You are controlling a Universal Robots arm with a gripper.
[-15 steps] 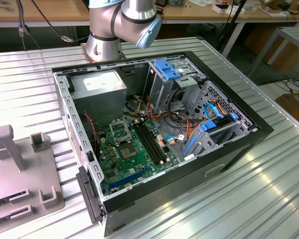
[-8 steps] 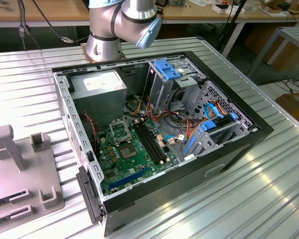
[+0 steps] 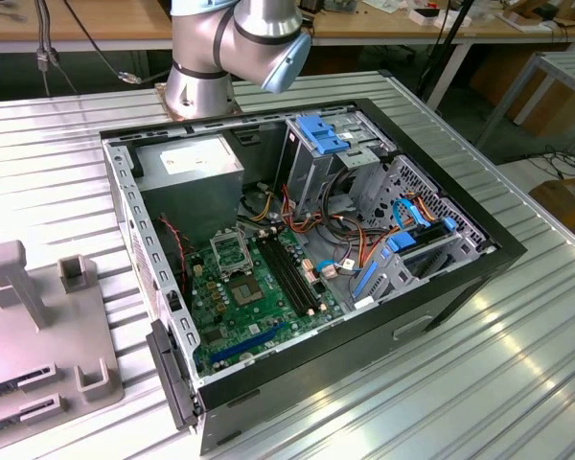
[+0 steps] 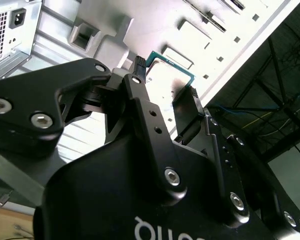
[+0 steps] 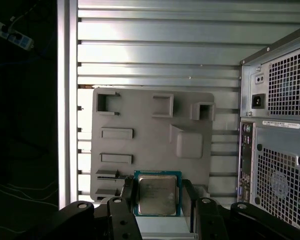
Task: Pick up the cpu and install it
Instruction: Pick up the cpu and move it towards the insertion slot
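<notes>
The cpu (image 5: 157, 194) is a small square chip with a silver top and a thin green rim. My gripper (image 5: 159, 196) is shut on it, one black finger (image 5: 129, 192) against each side. It hangs above the near edge of a grey holder plate (image 5: 140, 120). In the second wrist view the cpu (image 4: 172, 70) shows between the same two fingertips (image 4: 140, 64), with the gripper (image 4: 166, 79) closed on its edges. In the exterior view the open computer case (image 3: 441, 278) lies on the table with the green motherboard (image 3: 240, 311) inside and its square metal socket frame (image 3: 232, 251) near the power supply.
The grey holder plate (image 3: 38, 335) with upright posts lies on the ribbed metal table at the exterior view's left, beside the case. The case's rear panel (image 5: 275, 165) with vents stands close to the plate. Cables, blue drive brackets (image 3: 321, 132) and memory slots (image 3: 292, 278) crowd the case interior.
</notes>
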